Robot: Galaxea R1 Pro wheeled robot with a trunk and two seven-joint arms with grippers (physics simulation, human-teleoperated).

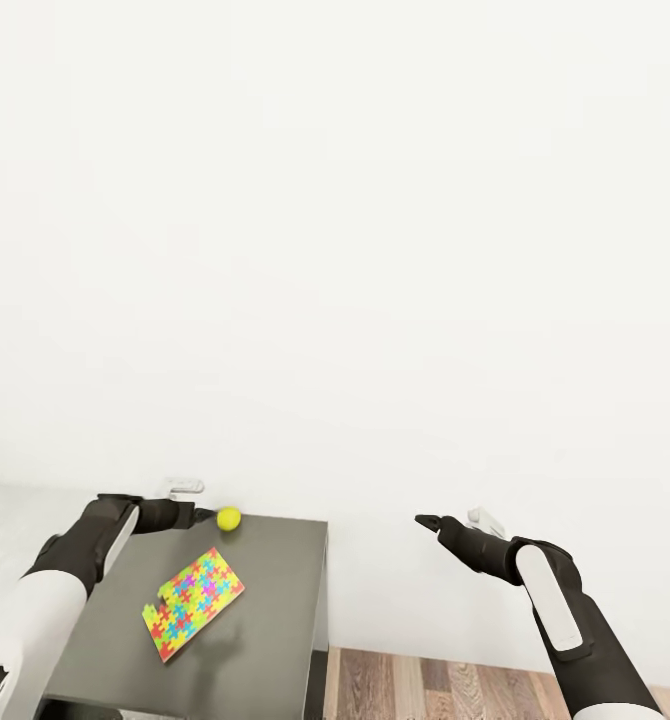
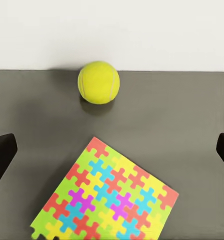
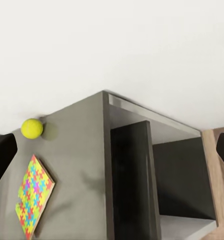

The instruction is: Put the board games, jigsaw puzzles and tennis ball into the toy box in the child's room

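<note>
On the dark grey wing of the table (image 1: 275,600), a jigsaw puzzle (image 1: 193,603) lies flat, with the tennis ball (image 1: 229,518) near the wall beyond it. The left gripper (image 1: 203,514) hovers just beside the ball, jaws spread wide and empty. The right gripper (image 1: 427,521) hangs off the table's end over the wood-plank floor (image 1: 455,685), also open.

The table (image 1: 275,600) top is a dark grey matt slab, smooth, with just a faint soft sheen where the tennis ball (image 2: 98,82) throws a blurry reflection. The ball itself looks fuzzy and felt-like, dull yellow-green. The jigsaw puzzle (image 2: 107,195) has a flat, printed cardboard look, bright but not shiny. The floor (image 1: 455,685) is wood plank with visible grain, and the wall (image 1: 375,250) is plain matt white.
</note>
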